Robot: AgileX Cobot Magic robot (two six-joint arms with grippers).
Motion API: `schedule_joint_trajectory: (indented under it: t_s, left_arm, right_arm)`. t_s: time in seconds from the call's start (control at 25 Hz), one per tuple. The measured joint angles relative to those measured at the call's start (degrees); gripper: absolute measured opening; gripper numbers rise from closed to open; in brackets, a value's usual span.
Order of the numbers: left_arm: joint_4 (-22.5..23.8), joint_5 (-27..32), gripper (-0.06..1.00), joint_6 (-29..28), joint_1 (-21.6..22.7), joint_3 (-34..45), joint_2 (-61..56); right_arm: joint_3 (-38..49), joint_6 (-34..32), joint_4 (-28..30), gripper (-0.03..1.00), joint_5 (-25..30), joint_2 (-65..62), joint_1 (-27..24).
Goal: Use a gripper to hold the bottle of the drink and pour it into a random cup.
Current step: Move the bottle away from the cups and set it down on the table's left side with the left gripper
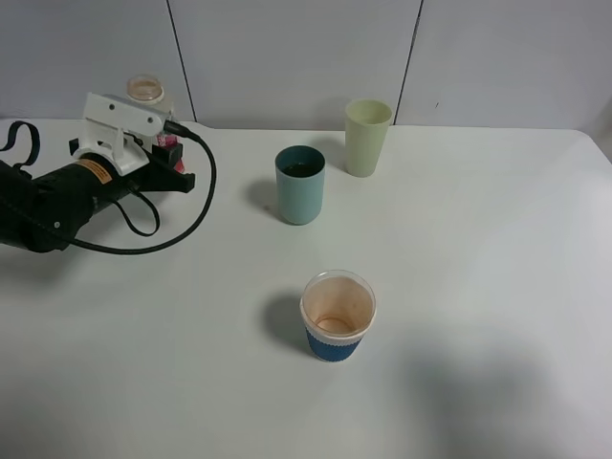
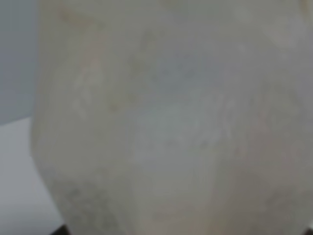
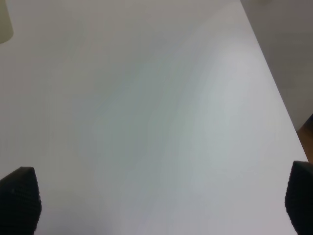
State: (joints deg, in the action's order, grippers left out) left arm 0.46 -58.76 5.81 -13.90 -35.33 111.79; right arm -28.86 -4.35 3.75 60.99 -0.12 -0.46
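Exterior high: left claw is around the bottle, grip still held, teal cup well apart, pour already done; left wrist: blurred bottle fills the frame; right wrist: right claw released over bare table.

A white table stands against grey panelled walls.

Thick black arm, orange band; white blocky hand; black cable.
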Motion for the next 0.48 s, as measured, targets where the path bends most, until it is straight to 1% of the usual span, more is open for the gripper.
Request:
schedule_joint_trajectory:
  t_s: [0.12,0.28,0.48]
  left_arm:
    - [0.0,-1.8,0.34,-0.4,0.0,0.0,1.8]
    - [0.0,-4.0,0.34,-2.2,0.0,0.0,4.5]
    - [0.1,-5.8,0.34,-2.8,0.0,0.0,7.4]
  right_arm:
    - [0.0,0.0,0.0,1.00,0.0,0.0,0.0]
    - [0.0,0.0,0.0,1.00,0.0,0.0,0.0]
    - [0.0,0.0,0.0,1.00,0.0,0.0,0.0]
